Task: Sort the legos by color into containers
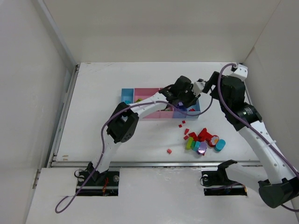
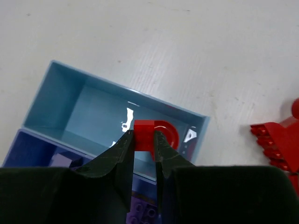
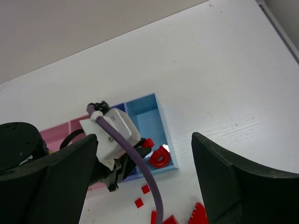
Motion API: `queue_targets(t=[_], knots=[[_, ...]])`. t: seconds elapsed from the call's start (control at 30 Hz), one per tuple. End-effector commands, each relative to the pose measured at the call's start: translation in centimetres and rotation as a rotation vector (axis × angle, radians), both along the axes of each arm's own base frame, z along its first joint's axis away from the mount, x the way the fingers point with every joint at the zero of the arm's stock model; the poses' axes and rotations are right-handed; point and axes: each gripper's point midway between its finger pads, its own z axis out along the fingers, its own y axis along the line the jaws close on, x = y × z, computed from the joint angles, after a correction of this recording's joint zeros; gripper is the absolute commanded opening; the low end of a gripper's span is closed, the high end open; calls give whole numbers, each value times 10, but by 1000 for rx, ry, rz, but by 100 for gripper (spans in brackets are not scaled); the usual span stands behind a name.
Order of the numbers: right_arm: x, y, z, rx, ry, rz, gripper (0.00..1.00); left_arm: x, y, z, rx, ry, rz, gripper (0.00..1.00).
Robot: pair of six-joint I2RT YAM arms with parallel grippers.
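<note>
Over blue bin [image 2: 88,109], left gripper [image 2: 145,138] holds lego [image 2: 143,128].

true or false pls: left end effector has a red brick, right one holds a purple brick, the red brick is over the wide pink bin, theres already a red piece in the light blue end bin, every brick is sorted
1. The left end effector is shut on a red brick. True.
2. The right end effector holds a purple brick. False: it is wide open with nothing between its fingers.
3. The red brick hangs over the wide pink bin. False: it is over the light blue end bin.
4. A red rounded piece already lies in that light blue end bin. True.
5. Every brick is sorted. False: a cluster of loose bricks in several colours lies on the table.
</note>
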Motion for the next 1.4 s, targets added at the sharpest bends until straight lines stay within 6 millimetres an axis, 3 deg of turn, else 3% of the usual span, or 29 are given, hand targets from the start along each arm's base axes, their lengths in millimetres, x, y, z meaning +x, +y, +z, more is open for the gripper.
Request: queue_targets(t=[0.0, 0.03, 0.1, 0.13, 0.2, 0.27, 0.33, 0.43, 0.63, 0.67, 0.7, 0.77, 0.8, 0.83, 0.9, 0.93, 0.97, 1.0, 1.03, 1.07, 1.1, 1.13, 1.17, 1.2, 1.23, 1.27, 1.37], knots=[[-2, -14, 8, -20, -21, -67, 87, 28, -4, 49, -131, -85, 73, 0], [0, -14, 5, -33, -11, -65, 87, 30, -4, 41, -122, -87, 87, 0], [3, -13, 10, -30, -18, -65, 87, 34, -4, 44, -121, -118, 86, 0], [5, -12, 6, -44, -2, -62, 87, 35, -2, 39, -108, -123, 90, 5], [9, -8, 9, -47, -4, -42, 87, 35, -2, 39, -108, -123, 90, 25], [11, -7, 9, -57, 0, -39, 87, 29, -5, 40, -118, -110, 58, 55], [13, -7, 6, -70, 10, -36, 87, 24, -4, 33, -107, -89, 41, 65], [13, -7, 10, -77, 3, -33, 87, 20, -2, 26, -94, -70, 29, 70], [18, -1, 16, -90, -5, 4, 89, 14, 13, 48, -79, -78, 59, 72], [18, -1, 27, -95, -26, 6, 89, 11, 17, 48, -66, -77, 54, 72], [20, 1, 29, -99, -27, 22, 91, 9, 27, 60, -46, -89, 72, 72], [22, 9, 32, -123, -9, 80, 91, 3, 45, 59, -4, -76, 81, 72], [26, 16, 40, -132, -8, 113, 94, -4, 57, 82, -11, -102, 87, 72], [27, 20, 40, -163, 14, 153, 94, -13, 78, 66, 50, -60, 104, 72], [21, 35, 36, -175, 93, 265, 94, -22, 111, 67, 80, -45, 127, 71], [24, 43, 20, -186, 162, 311, 94, -35, 133, 95, 52, -69, 142, 71], [21, 50, 11, -190, 208, 363, 94, -43, 164, 68, 108, -19, 173, 71], [6, 64, -6, -173, 293, 452, 94, -50, 184, 67, 123, -21, 184, 71], [-1, 71, -17, -172, 342, 489, 94, -64, 207, 89, 92, -49, 204, 71], [-10, 78, -22, -161, 374, 507, 94, -72, 237, 66, 133, -8, 246, 71], [-22, 91, -32, -163, 410, 564, 94, -78, 253, 65, 129, -11, 269, 71], [-46, 121, -50, -183, 451, 669, 94, -86, 267, 63, 129, -10, 288, 69], [-63, 134, -58, -201, 464, 728, 94, -94, 281, 85, 69, -71, 310, 69], [-78, 150, -71, -214, 487, 796, 94, -100, 300, 64, 86, -48, 365, 67], [-102, 173, -83, -225, 513, 906, 94, -104, 307, 64, 43, -29, 421, 66], [-119, 178, -110, -228, 596, 937, 94, -110, 320, 66, -14, -58, 485, 63], [-157, 193, -154, -239, 738, 1019, 91, -120, 324, 79, -183, -34, 576, 57]])
